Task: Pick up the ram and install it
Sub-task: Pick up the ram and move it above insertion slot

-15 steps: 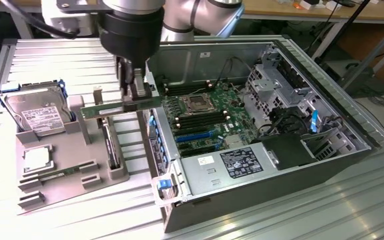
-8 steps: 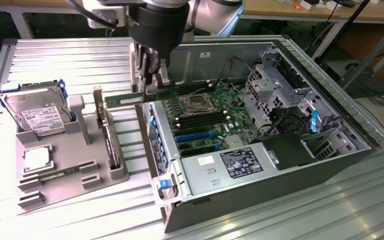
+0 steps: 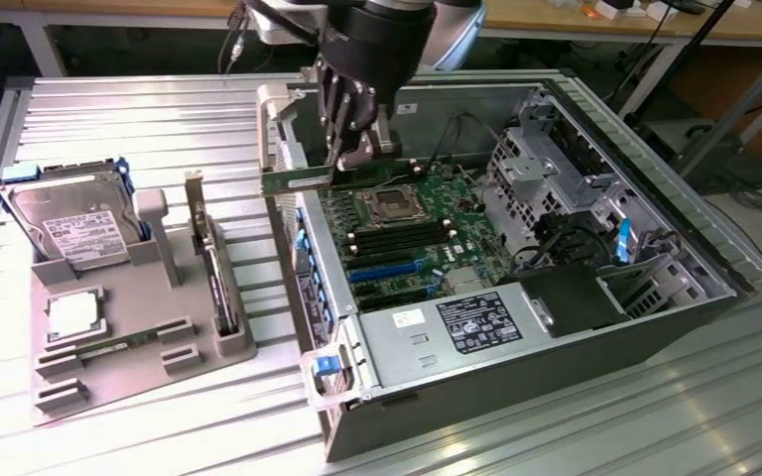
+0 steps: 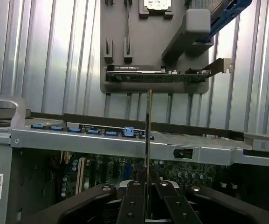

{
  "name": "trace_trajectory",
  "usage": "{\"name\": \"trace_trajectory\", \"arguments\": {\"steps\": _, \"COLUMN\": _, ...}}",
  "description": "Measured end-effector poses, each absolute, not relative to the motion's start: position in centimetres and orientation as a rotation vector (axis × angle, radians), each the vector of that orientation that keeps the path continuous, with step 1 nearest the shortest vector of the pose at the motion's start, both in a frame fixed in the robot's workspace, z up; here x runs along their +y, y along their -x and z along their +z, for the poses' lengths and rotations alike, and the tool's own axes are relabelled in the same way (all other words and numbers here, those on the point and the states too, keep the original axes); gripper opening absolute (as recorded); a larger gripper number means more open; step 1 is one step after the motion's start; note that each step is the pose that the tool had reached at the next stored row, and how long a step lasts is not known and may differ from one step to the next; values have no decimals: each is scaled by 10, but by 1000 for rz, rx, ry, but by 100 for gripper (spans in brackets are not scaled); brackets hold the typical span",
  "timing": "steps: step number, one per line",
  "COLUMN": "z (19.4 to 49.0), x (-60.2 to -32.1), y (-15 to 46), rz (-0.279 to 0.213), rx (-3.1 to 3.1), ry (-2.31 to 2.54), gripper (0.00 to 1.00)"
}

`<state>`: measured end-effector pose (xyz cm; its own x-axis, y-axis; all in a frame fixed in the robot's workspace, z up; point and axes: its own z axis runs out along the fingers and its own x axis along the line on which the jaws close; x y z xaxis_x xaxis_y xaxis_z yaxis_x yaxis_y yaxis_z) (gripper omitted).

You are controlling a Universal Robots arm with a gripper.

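Gripper (image 3: pixel 342 159) pinches ram (image 3: pixel 297 181); ram hangs over case (image 3: pixel 540 377).

Bright, even light; glare streaks on ribbed table (image 3: pixel 116 109); case (image 3: pixel 514 387) interior shadowed in both views.

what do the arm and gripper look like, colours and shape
The arm ends in a rounded silver-grey wrist section. The gripper below it is glossy black, tapering into dark jointed jaws built from flat links with small round silver pivot pins. A dark cable hangs beside the wrist.
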<state>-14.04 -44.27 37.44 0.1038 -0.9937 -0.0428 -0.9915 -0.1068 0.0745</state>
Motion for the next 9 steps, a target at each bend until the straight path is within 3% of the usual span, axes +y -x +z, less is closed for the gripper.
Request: {"name": "trace_trajectory", "arguments": {"steps": 9, "z": 374, "x": -435, "y": 65, "rz": -181, "rx": -2086, "ry": -2321, "gripper": 14}}
